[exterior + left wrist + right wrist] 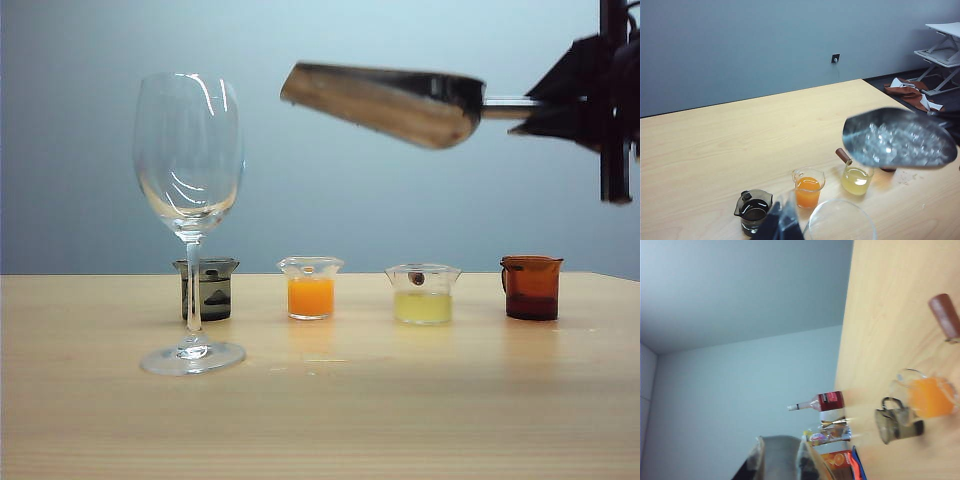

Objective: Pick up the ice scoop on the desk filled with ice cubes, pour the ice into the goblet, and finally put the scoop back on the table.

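- Ice scoop is your carried load: it hangs in the air above the desk, between the goblet and the right edge, handle running right into the right gripper.
- You are in the carry-to-pour step, by my reading: the scoop's open mouth points toward the goblet but sits beside the rim, not over it, and the glass bowl looks empty.
- Going left to right along the desk you have one goblet near the left edge, then four small beakers in a row behind it: one dark just behind the stem, one orange, one pale yellow, one brown nearest the right edge.
- Ice cubes fill the scoop in a heap; they are too jumbled to count. I see none on the desk.
- Your right gripper is pinched on the scoop handle.
- Your left gripper hovers over the near-left part of the desk by the goblet rim; only dark finger tips show, and they are shut on nothing.
- Next, I judge, you need the mouth brought over the rim, then a slow tilt; the narrow glass could tip or shed cubes.
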### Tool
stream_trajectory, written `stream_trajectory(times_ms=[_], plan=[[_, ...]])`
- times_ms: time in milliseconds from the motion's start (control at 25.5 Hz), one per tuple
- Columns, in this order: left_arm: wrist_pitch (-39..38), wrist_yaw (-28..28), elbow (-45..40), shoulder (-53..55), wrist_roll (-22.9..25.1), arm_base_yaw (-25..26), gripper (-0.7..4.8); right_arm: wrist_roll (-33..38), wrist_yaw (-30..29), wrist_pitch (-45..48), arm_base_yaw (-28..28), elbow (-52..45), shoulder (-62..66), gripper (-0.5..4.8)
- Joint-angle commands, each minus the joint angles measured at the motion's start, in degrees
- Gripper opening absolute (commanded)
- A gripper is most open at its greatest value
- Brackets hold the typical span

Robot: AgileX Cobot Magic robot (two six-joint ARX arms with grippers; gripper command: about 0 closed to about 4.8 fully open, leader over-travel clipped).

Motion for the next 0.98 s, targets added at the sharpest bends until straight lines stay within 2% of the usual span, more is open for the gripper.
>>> stream_trajectory(times_ms=[39,275,550,824,942,981], plan=[[0.61,0.04,0.26,-0.11,1.42,-0.02,-0.05,0.63,-1.49,-3.72,-0.11,2.69,-2.82,-0.05],[0.61,0.04,0.26,-0.11,1.49,-0.02,-0.06,-0.04,-3.93,-7.15,-0.04,5.70,-4.55,-0.05],[0.61,0.07,0.26,-0.11,1.46,-0.02,-0.05,-6.29,-5.01,-18.53,0.02,9.62,-7.34,-0.05],[0.13,0.74,0.26,-0.11,1.97,-0.02,-0.05,-6.71,-5.44,-19.58,0.33,12.37,-7.65,-0.05],[-2.32,3.80,0.74,0.09,3.78,0.00,-0.06,-6.86,-5.42,-20.98,1.01,13.40,-7.65,-0.05],[-6.25,4.42,2.27,0.81,4.22,-0.02,-0.05,-7.37,-5.38,-22.25,1.64,14.10,-7.65,-0.05]])
